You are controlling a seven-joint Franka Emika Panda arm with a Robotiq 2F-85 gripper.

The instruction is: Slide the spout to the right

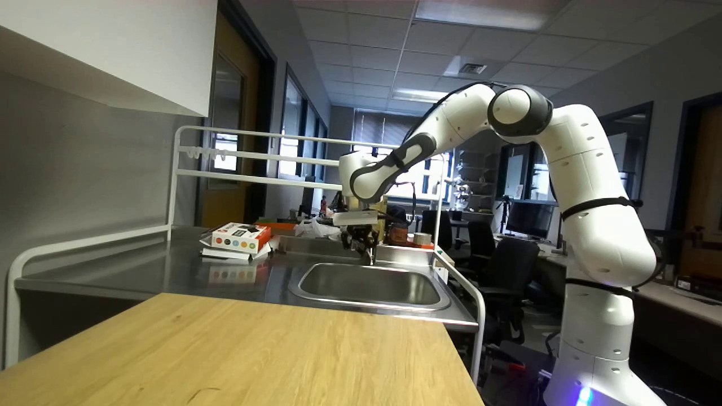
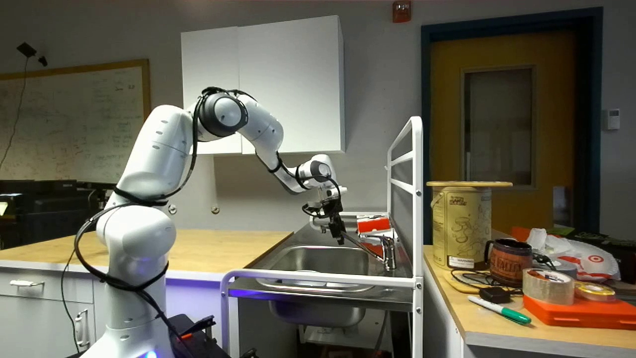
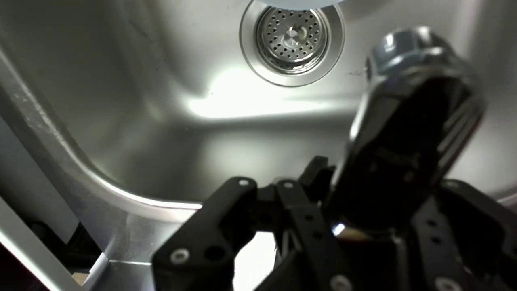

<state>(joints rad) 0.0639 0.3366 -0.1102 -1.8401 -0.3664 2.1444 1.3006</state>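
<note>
The spout is a shiny chrome faucet piece. In an exterior view the spout (image 2: 366, 248) slopes up from its base out over the steel sink (image 2: 280, 263); the spout (image 1: 371, 256) is small at the sink's back edge in an exterior view. In the wrist view the spout (image 3: 404, 133) stands large and blurred in front of the fingers. My gripper (image 3: 355, 178) is shut beside it, its left fingertip showing at the spout's side; the right fingertip is hidden behind it. The gripper also shows in both exterior views (image 1: 362, 246) (image 2: 340, 237), near the spout's free end.
A white rack frame (image 2: 318, 277) surrounds the steel counter. A red and white box (image 1: 240, 237) lies on the counter. A wooden table (image 1: 242, 349) adjoins the sink. The drain (image 3: 291, 36) and a pale dish rim (image 3: 301, 3) show in the basin. A mug (image 2: 510, 262) stands beyond the frame.
</note>
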